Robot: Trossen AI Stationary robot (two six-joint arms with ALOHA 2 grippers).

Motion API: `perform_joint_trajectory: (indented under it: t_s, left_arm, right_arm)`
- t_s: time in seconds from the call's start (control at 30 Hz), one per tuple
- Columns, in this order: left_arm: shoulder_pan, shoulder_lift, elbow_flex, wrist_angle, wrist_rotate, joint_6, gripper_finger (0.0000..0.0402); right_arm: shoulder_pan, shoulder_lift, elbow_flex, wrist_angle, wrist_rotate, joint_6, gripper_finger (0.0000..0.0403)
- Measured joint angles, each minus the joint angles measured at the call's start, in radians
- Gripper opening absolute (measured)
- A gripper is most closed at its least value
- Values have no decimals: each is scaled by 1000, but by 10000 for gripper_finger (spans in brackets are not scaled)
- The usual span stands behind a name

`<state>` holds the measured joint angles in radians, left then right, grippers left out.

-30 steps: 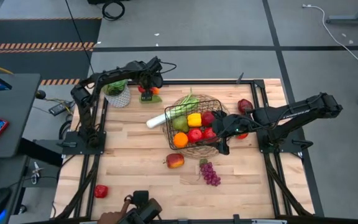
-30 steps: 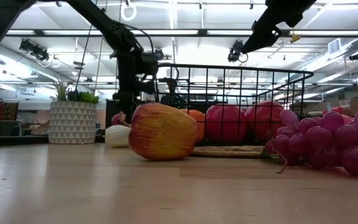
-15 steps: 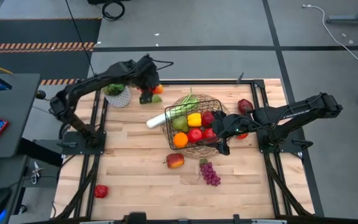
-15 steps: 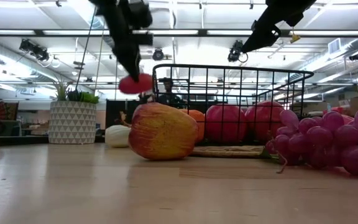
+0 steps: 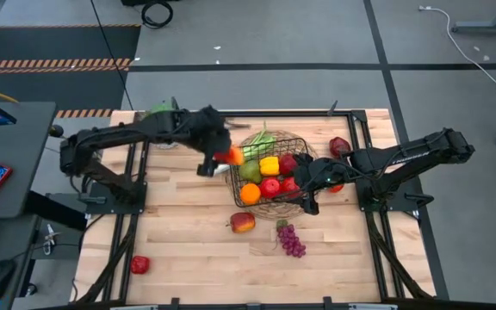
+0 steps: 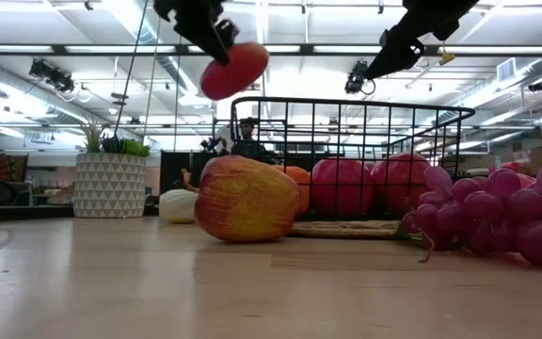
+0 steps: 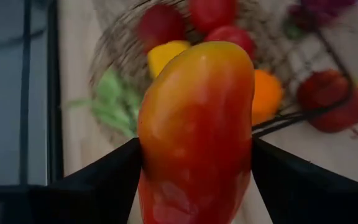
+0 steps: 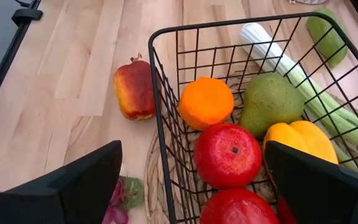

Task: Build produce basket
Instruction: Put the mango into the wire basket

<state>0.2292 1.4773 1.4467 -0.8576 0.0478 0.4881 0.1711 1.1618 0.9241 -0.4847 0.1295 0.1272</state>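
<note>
From above, the left tool (image 5: 224, 156) gripped a red-orange fruit (image 5: 229, 156) in the air just beside the left edge of the black wire basket (image 5: 302, 143), which sat mid-tabletop (image 5: 179, 232) on a round woven mat (image 5: 272, 209). The basket held a yellow pepper (image 5: 269, 165), an orange (image 5: 250, 194) and red apples (image 5: 270, 186). The right tool (image 5: 306, 191) hovered over the basket's right side. On the tabletop near the basket lay a red-yellow apple (image 5: 242, 223) and purple grapes (image 5: 292, 240).

From table height, the held fruit (image 6: 234, 70) hung above the basket's (image 6: 346, 102) rim level, to its left.

In the left wrist view, the fruit (image 7: 196, 130) was clamped between the fingers (image 7: 104, 180).

In the right wrist view, the right tool's fingers (image 8: 73, 180) stood wide apart and empty above the basket (image 8: 160, 81).
</note>
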Motion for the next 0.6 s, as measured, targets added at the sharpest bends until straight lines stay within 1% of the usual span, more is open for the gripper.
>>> perform_joint_trajectory:
  t_s: [0.2, 0.27, 0.37, 0.43, 0.53, 0.6]
  left_arm:
    - [-136, 0, 0, 37, -5, 252, 286]
    - [-181, 0, 0, 68, -30, 340, 286]
    - [-252, 0, 0, 106, -118, 504, 286]
    - [-297, 0, 0, 145, -217, 635, 286]
    - [-354, 0, 0, 205, -356, 801, 286]
    - [-384, 0, 0, 240, -418, 905, 286]
  right_arm:
    - [0, 0, 0, -9, 0, -28, 400]
    - [-2, 0, 0, -15, 0, -62, 400]
    - [-10, 0, 0, -19, 0, -128, 400]
    - [-15, 0, 0, -19, 0, -161, 400]
    - [-21, 0, 0, -19, 0, -172, 400]
    - [-23, 0, 0, -20, 0, -172, 400]
